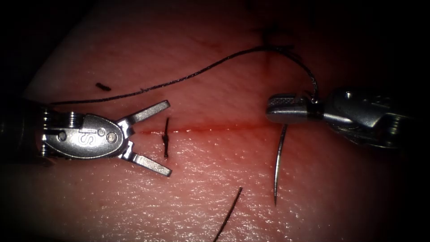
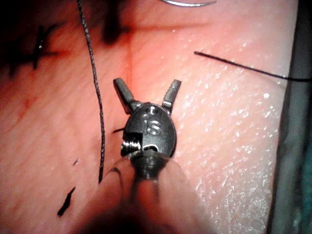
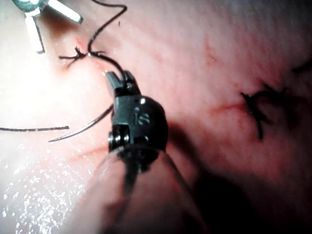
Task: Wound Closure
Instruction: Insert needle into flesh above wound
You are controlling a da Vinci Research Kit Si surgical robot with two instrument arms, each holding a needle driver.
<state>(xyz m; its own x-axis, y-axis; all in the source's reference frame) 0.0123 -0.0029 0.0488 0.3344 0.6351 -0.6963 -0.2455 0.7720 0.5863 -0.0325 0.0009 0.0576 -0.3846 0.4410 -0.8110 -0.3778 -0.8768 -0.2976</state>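
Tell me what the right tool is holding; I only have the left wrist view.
Observer: The right tool has its fingers shut on the needle, near its thread end.
Operator: Is the needle in the tissue?
Observer: It doesn't look like it. In the endoscope view its curve hangs free over the tissue, near the right end of the cut.
Operator: Where does the thread beside my tool lead?
Observer: The thread runs across above the cut, then loops down to the right tool's fingers.
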